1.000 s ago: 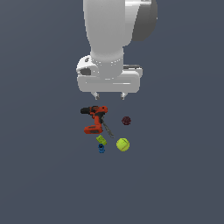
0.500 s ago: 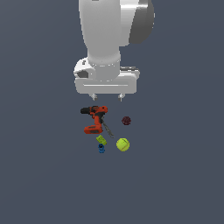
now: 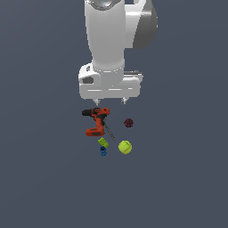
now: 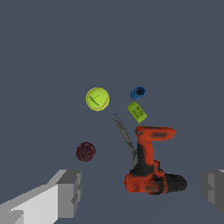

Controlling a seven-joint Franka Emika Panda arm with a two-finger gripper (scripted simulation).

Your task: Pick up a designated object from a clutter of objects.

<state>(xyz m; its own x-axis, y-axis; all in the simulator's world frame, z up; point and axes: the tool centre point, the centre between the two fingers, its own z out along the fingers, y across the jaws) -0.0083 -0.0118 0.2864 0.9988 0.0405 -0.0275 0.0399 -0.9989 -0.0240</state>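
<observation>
Wrist view: no legible writing on drill [image 4: 151, 168]; maroon lump [image 4: 85, 151] unmarked.

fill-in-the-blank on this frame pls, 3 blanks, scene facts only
1. The gripper is ____, holding nothing.
2. The round yellow-green thing beside the blue piece is a ____ ball.
3. The maroon lump lies apart from the drill, on the exterior view's ____ of it.

Missing words: open; tennis; right
</observation>
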